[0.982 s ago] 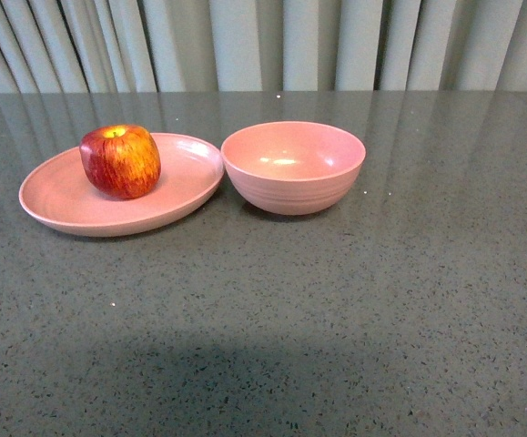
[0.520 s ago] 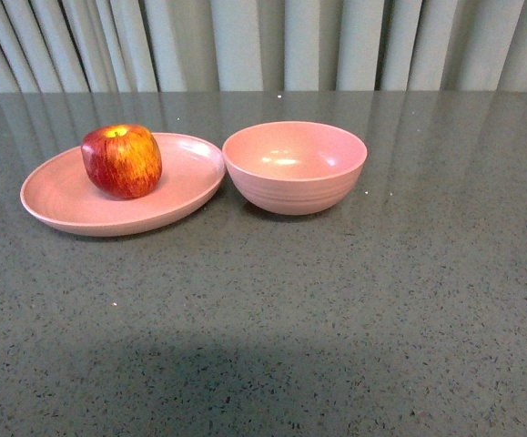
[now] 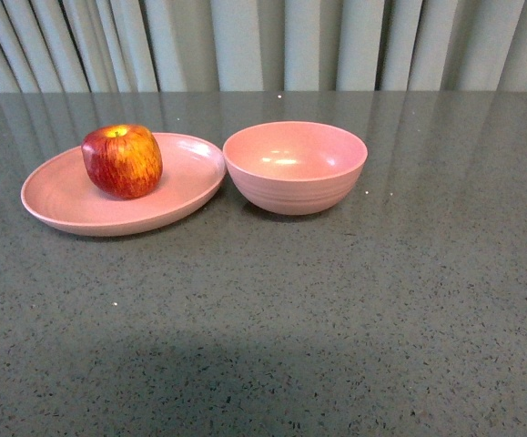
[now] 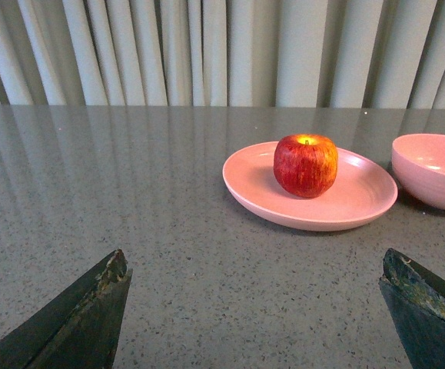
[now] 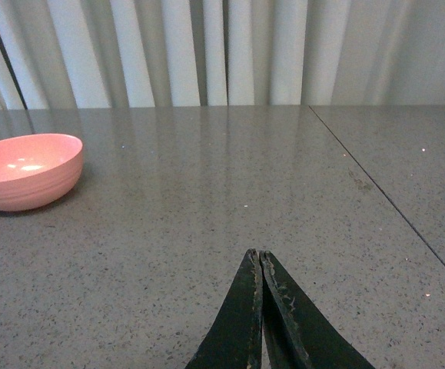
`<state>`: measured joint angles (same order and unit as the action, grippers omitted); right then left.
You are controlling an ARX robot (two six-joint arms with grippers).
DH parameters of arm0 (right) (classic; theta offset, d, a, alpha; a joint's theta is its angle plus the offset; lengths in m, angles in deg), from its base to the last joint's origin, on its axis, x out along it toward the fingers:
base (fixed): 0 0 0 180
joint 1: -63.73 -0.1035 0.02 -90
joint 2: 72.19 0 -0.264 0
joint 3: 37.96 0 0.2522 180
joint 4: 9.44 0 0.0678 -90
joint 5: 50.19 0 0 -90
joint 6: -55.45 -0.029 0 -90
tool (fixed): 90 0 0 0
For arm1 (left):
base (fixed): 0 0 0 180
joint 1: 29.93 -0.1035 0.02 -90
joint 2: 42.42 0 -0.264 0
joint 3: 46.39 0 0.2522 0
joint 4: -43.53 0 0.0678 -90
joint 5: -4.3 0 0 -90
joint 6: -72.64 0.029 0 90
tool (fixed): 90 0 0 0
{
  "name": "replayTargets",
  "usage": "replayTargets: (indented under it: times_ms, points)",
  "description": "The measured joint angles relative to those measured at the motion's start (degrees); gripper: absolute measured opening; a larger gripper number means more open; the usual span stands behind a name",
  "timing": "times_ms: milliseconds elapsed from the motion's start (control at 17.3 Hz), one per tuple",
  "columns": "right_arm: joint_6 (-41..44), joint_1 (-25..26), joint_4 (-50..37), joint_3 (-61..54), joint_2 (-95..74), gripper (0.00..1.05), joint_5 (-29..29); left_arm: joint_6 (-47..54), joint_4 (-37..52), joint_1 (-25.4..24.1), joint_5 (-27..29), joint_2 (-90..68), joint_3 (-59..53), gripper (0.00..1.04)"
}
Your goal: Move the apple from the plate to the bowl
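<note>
The red apple (image 3: pixel 122 161) sits on the shallow pink plate (image 3: pixel 63 202) at the left of the front view. The deep pink bowl (image 3: pixel 295 167) stands empty just right of the plate, nearly touching it. Neither arm shows in the front view. In the left wrist view the apple (image 4: pixel 306 164) rests on the plate (image 4: pixel 257 192), with the bowl (image 4: pixel 433 171) to the right of it. My left gripper (image 4: pixel 254 265) is open and empty, well short of the plate. My right gripper (image 5: pixel 260 254) is shut and empty, far from the bowl (image 5: pixel 24 171).
The grey speckled table (image 3: pixel 336 309) runs back to pale curtains (image 3: pixel 263 41). A seam (image 5: pixel 383 192) crosses the tabletop in the right wrist view.
</note>
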<state>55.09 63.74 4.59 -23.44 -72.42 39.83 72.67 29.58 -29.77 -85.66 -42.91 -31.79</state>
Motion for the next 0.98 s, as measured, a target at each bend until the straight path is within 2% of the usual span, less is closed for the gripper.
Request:
replayTargets:
  times_ms: [173, 405, 636, 751, 982]
  points:
    - [0.0, 0.0, 0.0, 0.0, 0.0, 0.04, 0.0, 0.0, 0.0, 0.0, 0.0, 0.0, 0.0, 0.98]
    - [0.0, 0.0, 0.0, 0.0, 0.0, 0.43, 0.0, 0.0, 0.0, 0.0, 0.0, 0.0, 0.0, 0.98]
    - [0.0, 0.0, 0.0, 0.0, 0.0, 0.76, 0.0, 0.0, 0.0, 0.0, 0.0, 0.0, 0.0, 0.98]
    - [0.0, 0.0, 0.0, 0.0, 0.0, 0.98, 0.0, 0.0, 0.0, 0.0, 0.0, 0.0, 0.0, 0.98]
    - [0.0, 0.0, 0.0, 0.0, 0.0, 0.98, 0.0, 0.0, 0.0, 0.0, 0.0, 0.0, 0.0, 0.98]
